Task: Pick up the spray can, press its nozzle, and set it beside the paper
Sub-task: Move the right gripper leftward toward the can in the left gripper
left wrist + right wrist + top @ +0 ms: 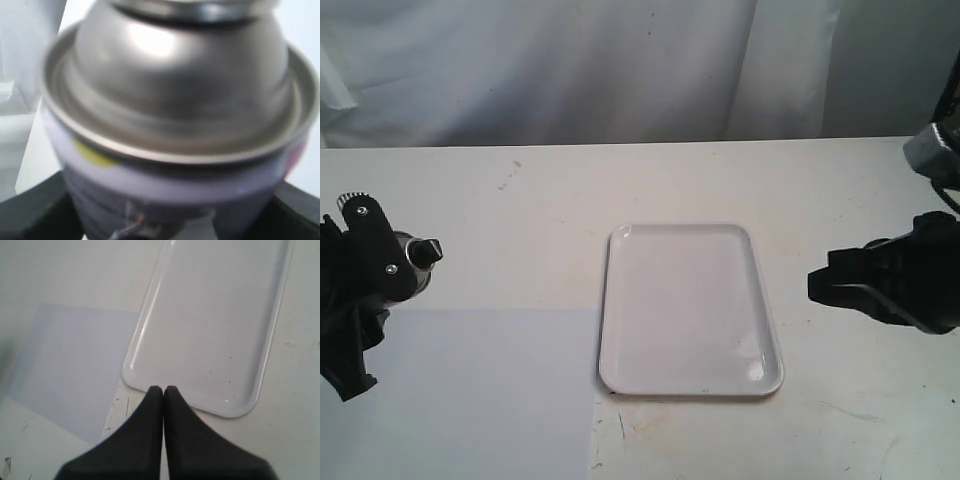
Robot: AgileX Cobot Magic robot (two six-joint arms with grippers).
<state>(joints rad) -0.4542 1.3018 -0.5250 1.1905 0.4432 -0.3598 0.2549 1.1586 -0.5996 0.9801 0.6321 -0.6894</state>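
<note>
At the left edge of the exterior view the left gripper [375, 262] holds the spray can [175, 125], its black jaws clamped on either side of the can's body. The close, blurred left wrist view is filled by the can's silver dome [165, 75] and, below it, a band of pale label [165, 185] with a yellow dot and a touch of pink. The can is tipped well over rather than upright, with the small black nozzle [429, 251] pointing towards the middle of the desk [620, 185]. It seems to be held clear of the surface, though the exterior view does not settle this. The paper [470, 395] lies flat on the near left part of the desk, and in that view the can sits just past the paper's far edge. Just beside the paper, at its right edge, rests a glossy white tray [685, 310] with rounded corners; whether the two touch cannot be told. The right gripper [163, 390] is on the right side of the desk, apart from the tray's right rim, with its jaws pressed together and nothing between them. A white cloth [570, 70] hangs behind the desk.
</note>
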